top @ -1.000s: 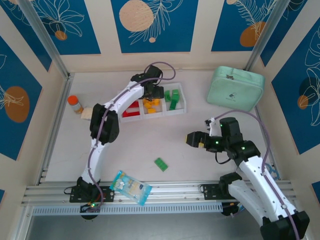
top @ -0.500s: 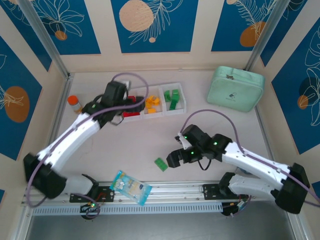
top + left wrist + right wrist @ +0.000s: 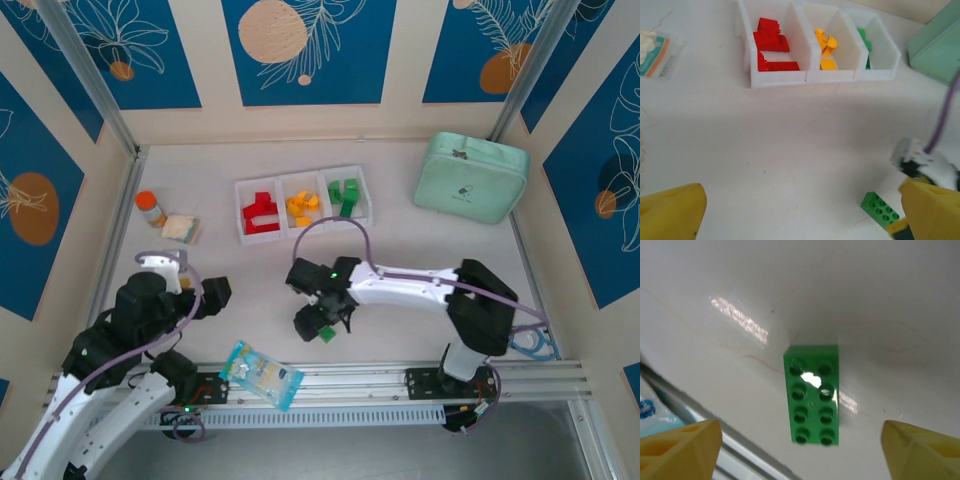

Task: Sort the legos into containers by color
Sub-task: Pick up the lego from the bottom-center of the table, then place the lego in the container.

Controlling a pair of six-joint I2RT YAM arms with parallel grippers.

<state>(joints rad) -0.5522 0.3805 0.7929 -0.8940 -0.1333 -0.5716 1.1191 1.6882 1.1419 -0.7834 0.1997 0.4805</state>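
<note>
Open astride the green lego (image 3: 812,392), the right jaws should lower squarely and pinch its long sides; the left jaws gape empty.

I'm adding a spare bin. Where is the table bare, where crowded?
Bare: the middle stretch between the containers and the right arm; also the patch between the mint-green case and that arm. Crowded: the near edge, where the right gripper straddles the green brick near the snack packet.
</note>
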